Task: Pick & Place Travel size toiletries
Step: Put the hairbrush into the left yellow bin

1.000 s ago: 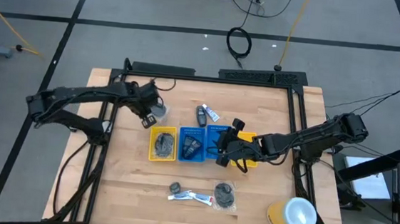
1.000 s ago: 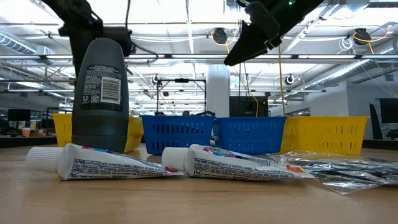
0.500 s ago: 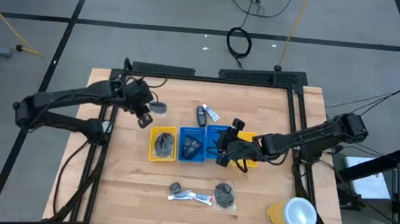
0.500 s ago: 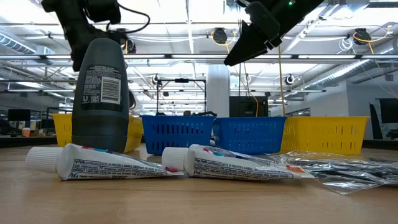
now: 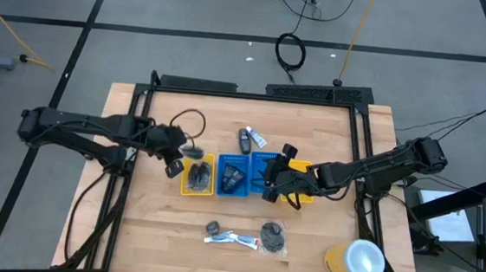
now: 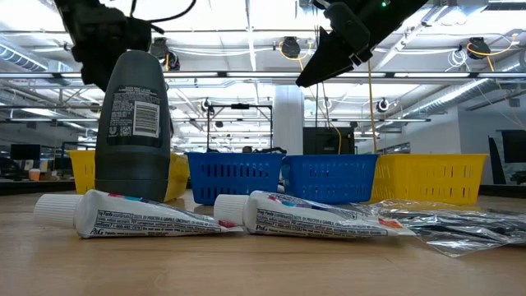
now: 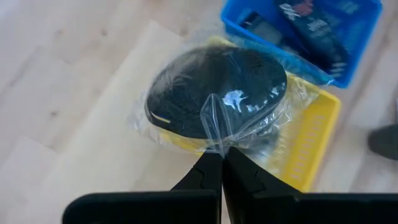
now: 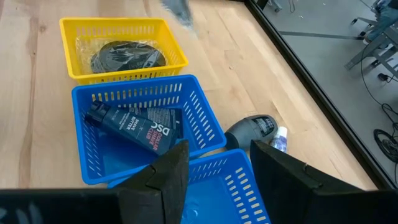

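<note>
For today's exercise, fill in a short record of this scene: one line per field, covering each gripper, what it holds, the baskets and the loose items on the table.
left gripper: shut on wrapped mesh pad, pinching its clear wrapper above the left yellow basket
right gripper: open, empty, over a blue basket
left yellow basket contents: one wrapped dark pad
blue basket contents: two dark toiletries
front of table: dark bottle, two white tubes, wrapped pad
behind baskets: dark bottle
</note>
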Motion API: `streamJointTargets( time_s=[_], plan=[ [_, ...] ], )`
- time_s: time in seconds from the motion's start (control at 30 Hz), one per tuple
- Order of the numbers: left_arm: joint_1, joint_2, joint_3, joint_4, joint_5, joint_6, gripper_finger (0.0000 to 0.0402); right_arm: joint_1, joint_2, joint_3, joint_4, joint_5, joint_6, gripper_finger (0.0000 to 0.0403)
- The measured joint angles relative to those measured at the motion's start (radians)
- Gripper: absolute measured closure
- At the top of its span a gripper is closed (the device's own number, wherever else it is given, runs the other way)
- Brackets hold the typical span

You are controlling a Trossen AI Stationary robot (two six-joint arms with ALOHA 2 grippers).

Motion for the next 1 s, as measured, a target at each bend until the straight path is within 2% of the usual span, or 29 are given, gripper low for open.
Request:
streamJointTargets(
  time_s=[0.33,0.5,0.73,1.0],
  plan=[
    [-0.244,0.005,0.0,0.035,-0.094,-0.26,0.0402,0.0,0.0,0.0,0.0,0.0,0.0,0.0236],
    [-0.331,0.035,0.0,0.11,-0.121,-0.305,0.0402,0.0,0.0,0.0,0.0,0.0,0.0,0.0236],
    [-0.384,0.125,0.0,0.095,-0.176,-0.39,0.0402,0.0,0.0,0.0,0.0,0.0,0.0,0.0236],
    [-0.381,0.185,0.0,0.098,-0.194,-0.415,0.0401,0.0,0.0,0.0,0.0,0.0,0.0,0.0236]
  ],
)
